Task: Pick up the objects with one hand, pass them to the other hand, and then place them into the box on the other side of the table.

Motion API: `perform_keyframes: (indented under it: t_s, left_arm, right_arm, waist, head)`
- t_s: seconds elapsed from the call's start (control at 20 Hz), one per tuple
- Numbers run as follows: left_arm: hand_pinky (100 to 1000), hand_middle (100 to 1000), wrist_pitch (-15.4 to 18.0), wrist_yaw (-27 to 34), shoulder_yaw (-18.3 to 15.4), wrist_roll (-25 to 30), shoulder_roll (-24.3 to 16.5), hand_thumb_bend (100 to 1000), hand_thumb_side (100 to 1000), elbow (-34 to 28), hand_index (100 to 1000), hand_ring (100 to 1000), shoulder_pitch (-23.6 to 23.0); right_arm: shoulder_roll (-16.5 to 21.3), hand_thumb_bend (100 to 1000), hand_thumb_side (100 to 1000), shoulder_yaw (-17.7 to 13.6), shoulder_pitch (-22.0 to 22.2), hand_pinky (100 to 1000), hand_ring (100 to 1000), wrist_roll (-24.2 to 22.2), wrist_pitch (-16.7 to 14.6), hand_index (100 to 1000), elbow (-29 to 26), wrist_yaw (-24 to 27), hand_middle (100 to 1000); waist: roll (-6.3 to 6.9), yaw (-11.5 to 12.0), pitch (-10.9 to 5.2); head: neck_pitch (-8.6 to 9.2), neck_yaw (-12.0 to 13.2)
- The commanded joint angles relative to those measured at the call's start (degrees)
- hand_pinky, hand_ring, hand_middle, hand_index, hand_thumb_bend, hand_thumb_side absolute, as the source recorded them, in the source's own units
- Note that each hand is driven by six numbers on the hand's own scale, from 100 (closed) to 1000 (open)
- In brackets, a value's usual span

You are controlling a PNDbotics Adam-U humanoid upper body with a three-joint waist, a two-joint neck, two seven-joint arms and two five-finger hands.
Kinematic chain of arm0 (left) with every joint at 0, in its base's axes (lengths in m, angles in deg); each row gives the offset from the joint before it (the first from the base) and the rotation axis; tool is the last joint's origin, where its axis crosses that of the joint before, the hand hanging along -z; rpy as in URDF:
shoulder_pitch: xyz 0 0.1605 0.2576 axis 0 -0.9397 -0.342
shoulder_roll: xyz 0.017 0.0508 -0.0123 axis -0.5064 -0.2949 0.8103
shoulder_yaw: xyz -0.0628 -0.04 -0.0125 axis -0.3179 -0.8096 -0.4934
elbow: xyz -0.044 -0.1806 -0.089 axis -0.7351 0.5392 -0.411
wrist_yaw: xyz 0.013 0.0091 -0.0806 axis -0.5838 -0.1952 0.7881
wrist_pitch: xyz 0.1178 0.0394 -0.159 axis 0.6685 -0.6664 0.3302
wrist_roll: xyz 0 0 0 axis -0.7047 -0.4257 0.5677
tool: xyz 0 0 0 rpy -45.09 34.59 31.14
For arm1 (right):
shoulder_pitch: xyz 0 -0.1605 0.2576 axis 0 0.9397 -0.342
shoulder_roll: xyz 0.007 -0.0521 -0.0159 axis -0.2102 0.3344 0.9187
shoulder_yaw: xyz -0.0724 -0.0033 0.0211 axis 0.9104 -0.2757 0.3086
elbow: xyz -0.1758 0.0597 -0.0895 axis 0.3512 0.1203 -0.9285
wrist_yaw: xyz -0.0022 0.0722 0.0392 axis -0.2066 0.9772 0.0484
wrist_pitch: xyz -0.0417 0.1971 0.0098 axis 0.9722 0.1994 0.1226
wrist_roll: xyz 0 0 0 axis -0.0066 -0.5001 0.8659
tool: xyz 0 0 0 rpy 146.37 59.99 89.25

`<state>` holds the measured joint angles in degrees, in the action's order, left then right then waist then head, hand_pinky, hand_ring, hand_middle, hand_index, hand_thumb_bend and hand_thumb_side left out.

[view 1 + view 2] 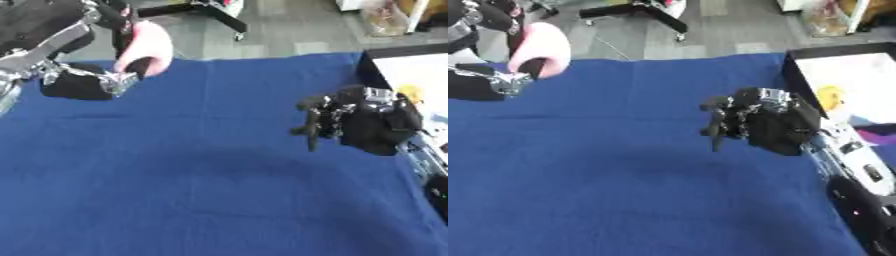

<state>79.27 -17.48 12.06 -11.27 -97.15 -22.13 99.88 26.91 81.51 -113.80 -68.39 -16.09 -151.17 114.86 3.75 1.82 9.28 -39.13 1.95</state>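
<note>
A pink rounded object (149,45) is held in my left hand (87,80) at the upper left, above the far edge of the blue table. Its fingers curl round the object's lower end. My right hand (367,120) hovers at the right side of the table, fingers relaxed and pointing left and down, holding nothing. The two hands are well apart. A black-walled box (833,80) with a white floor stands at the far right; something yellow (830,95) lies in it and something purple (877,132) is on the outside of its front wall.
The blue cloth table (210,175) spreads across the middle and front. Beyond its far edge are a grey floor, a black stand's legs (210,12) and bags (385,17) at the top right.
</note>
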Motion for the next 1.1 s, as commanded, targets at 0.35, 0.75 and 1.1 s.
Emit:
perform_keyframes:
  t_s: [0.35,0.75,1.1]
  left_arm:
    - [677,350,0.58,2.27,2.54,5.29,1.02,100,176,-4.50,439,445,2.54]
    - [677,352,2.41,3.62,5.92,9.48,3.04,100,176,-5.05,446,448,5.32]
    - [682,355,4.34,3.47,7.93,11.46,4.33,100,172,-5.05,452,453,6.35]
  right_arm:
    - [-4.22,100,1000,4.38,-5.01,1000,600,-2.33,8.14,902,3.43,0.08,596]
    - [-7.42,100,1000,8.62,-8.03,1000,610,-3.03,13.63,916,6.56,-0.30,602]
    - [-8.63,194,1000,13.18,-9.54,1000,619,-3.03,23.51,939,6.06,5.75,608]
  waist:
    - [-0.19,0.62,-1.30]
    - [-0.27,1.08,-1.29]
    - [-0.31,1.61,-1.20]
  head:
    - [-0.39,-1.34]
    - [-0.51,-1.97]
    - [-0.36,-2.79]
